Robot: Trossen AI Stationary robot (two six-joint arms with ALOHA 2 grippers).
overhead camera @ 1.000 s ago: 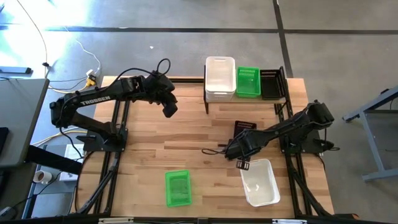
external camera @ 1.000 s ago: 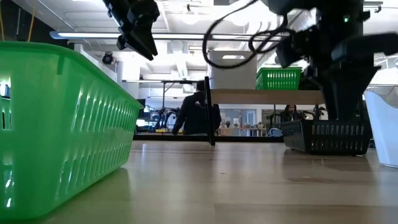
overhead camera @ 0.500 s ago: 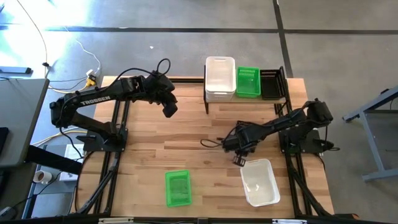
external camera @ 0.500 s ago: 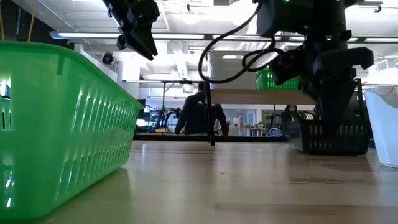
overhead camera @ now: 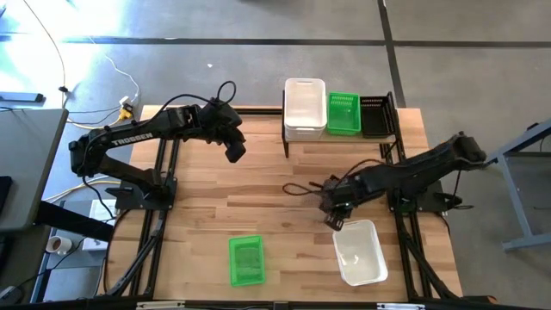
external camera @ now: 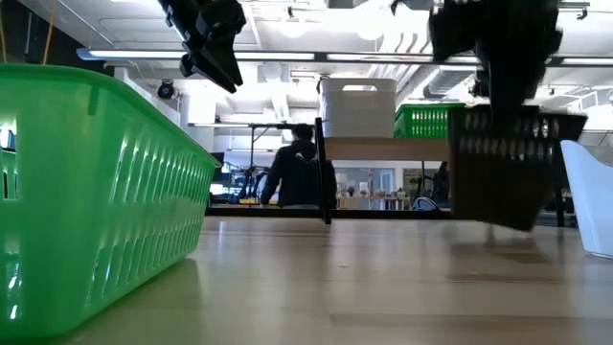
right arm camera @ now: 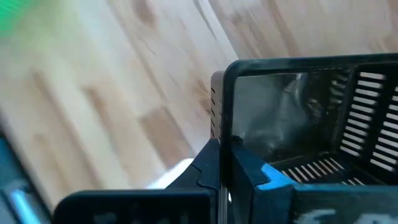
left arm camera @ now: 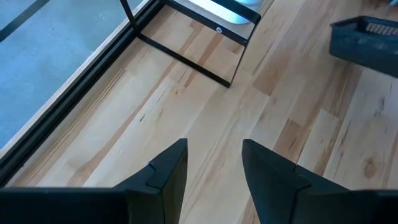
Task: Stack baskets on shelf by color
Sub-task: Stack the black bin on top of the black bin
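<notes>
- Wood tabletop (overhead camera: 258,181) carries everything; the shelf (overhead camera: 340,136) stands at its far edge, bearing a white basket (overhead camera: 305,108), a green basket (overhead camera: 343,113) and a black basket (overhead camera: 375,115) side by side.
- Two baskets wait on the near half: a second white one (overhead camera: 360,252) and a second green one (overhead camera: 245,260).
- Right gripper (overhead camera: 336,205) has its fingers clamped on the rim of another black basket (external camera: 505,163). The lift step looks to be in hand; next it must go to the shelf and nest into the black one.
- Left gripper (overhead camera: 234,148) hovers apart over the far left, fingers parted on nothing.
- Only the low view shows the held basket clear of the table; from above the arm hides it.
</notes>
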